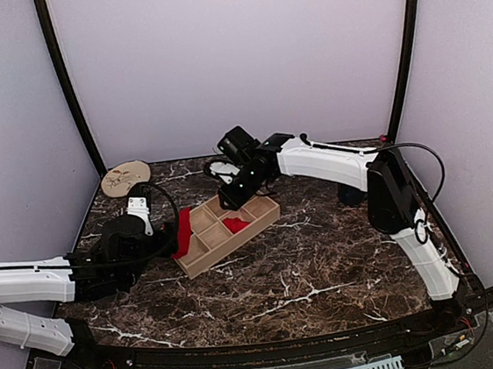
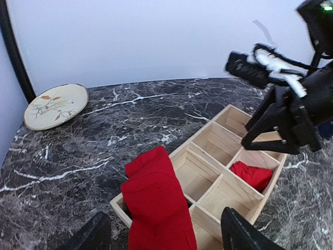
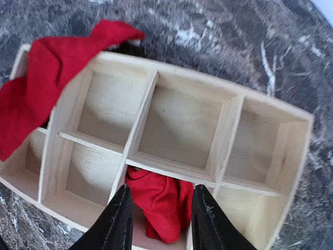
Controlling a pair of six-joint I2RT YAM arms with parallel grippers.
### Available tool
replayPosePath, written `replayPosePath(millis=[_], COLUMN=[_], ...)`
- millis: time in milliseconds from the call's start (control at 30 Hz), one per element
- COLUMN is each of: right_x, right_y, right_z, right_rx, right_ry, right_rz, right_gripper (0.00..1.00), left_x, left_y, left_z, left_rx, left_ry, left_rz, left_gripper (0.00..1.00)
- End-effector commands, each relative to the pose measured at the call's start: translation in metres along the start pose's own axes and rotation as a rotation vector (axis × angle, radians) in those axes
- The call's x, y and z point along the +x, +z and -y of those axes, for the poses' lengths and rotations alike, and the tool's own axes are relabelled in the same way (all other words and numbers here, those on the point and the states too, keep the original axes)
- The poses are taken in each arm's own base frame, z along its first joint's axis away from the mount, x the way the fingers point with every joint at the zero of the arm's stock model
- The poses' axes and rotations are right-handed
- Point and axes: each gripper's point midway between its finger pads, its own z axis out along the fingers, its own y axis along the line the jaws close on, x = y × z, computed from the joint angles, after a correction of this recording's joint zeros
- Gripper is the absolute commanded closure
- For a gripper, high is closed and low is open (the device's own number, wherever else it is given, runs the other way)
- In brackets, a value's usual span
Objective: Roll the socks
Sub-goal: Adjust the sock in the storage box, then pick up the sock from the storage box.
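Watching a dark marble table [image 1: 326, 273] with a wooden compartment box [image 1: 202, 252] at its centre, I am judging the task to be roughly half done. One red sock bundle [image 3: 158, 205] is sitting bunched inside a middle compartment along the box's long side. It is looking rolled, though I cannot tell how tightly. The right tool [image 3: 162, 188] is hovering just above that bundle, fingers parted and gripping nothing. A second red sock [image 2: 156, 203] is lying flat and unrolled, draping over the box's end wall nearest the left arm, partly inside an end compartment and partly hanging outside. The left tool [image 2: 165, 216] is hovering above that end, fingers spread wide on either side of the sock, clamping nothing. I am reckoning that rolling and stowing this second sock is what is left. A decorated plate [image 1: 126, 177] is resting at the table's far left corner.
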Motion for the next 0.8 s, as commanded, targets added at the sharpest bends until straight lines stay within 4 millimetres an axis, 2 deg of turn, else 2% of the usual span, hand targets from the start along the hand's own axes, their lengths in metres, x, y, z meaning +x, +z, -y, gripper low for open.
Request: replayPosePath(millis=[0, 100, 200, 367, 400, 467, 600, 767], right_x=[-0.06, -0.06, -0.049, -0.027, -0.024, -0.016, -0.001, 0.013], right_y=[-0.071, -0.087, -0.095, -0.102, -0.103, -0.107, -0.108, -0.107], right_z=[0.002, 0.003, 0.0, -0.009, -0.012, -0.017, -0.026, -0.032], right_rx=[0.037, 0.049, 0.048, 0.029, 0.026, 0.017, 0.0, -0.011], right_ry=[-0.009, -0.004, 0.007, 0.015, 0.015, 0.013, 0.011, 0.008], right_rz=[0.227, 0.255, 0.262, 0.25, 0.252, 0.253, 0.238, 0.222], right_gripper=[0.63, 0.63, 0.62, 0.62, 0.62, 0.62, 0.62, 0.62], left_x=[0.008, 0.019, 0.038, 0.069, 0.077, 0.086, 0.087, 0.101], left_y=[-0.004, -0.002, 0.005, 0.021, 0.023, 0.029, 0.036, 0.039], left_z=[-0.036, -0.049, -0.061, -0.07, -0.065, -0.073, -0.069, -0.069], left_rx=[-0.131, -0.166, -0.198, -0.218, -0.196, -0.213, -0.163, -0.141], left_ry=[-0.133, -0.245, -0.364, -0.489, -0.519, -0.584, -0.665, -0.745], left_rz=[-0.014, -0.066, -0.174, -0.35, -0.395, -0.434, -0.432, -0.482], left_gripper=[0.23, 0.19, 0.17, 0.16, 0.15, 0.15, 0.15, 0.16])
